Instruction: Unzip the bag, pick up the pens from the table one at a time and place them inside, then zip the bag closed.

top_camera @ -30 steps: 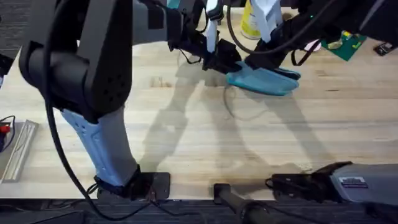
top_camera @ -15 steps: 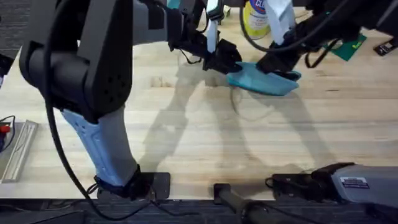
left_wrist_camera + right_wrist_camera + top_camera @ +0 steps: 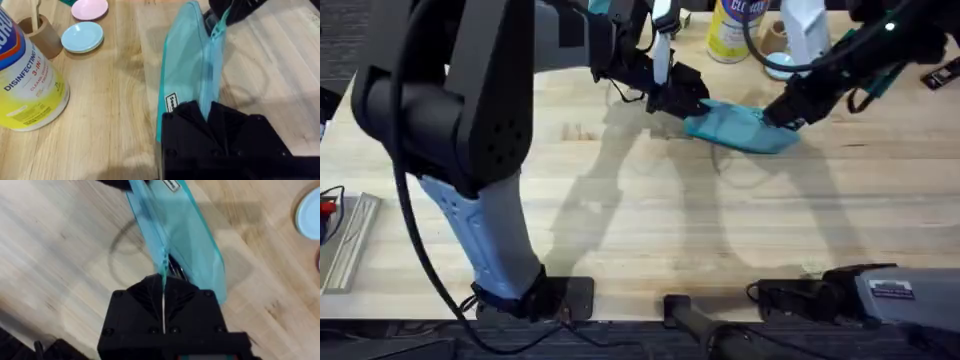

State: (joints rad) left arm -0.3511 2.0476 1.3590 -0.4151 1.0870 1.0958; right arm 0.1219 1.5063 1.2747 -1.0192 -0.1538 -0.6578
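Observation:
The turquoise bag (image 3: 740, 130) is held up above the table (image 3: 620, 200) toward the back, stretched between both grippers. My left gripper (image 3: 688, 100) is shut on the bag's left end (image 3: 185, 60), its fingers (image 3: 180, 120) clamping the fabric. At the bag's right end my right gripper (image 3: 782, 118) is shut on the zipper pull (image 3: 164, 267); the left wrist view shows it too (image 3: 232, 10). The zipper seam (image 3: 215, 55) looks closed along most of the bag (image 3: 185, 235). A dark slim shape, perhaps the pens (image 3: 175, 269), shows in the small opening beside the pull.
A yellow disinfecting-wipes canister (image 3: 732, 30) stands behind the bag. A light-blue dish (image 3: 82, 36), a pink dish (image 3: 90, 8) and a wooden cup (image 3: 42, 35) sit near it. The left arm's large dark body (image 3: 450, 90) looms at the left.
My right gripper has slid to the right along the bag with the zipper pull, from near the middle to the right end. The left gripper has held the left end still.

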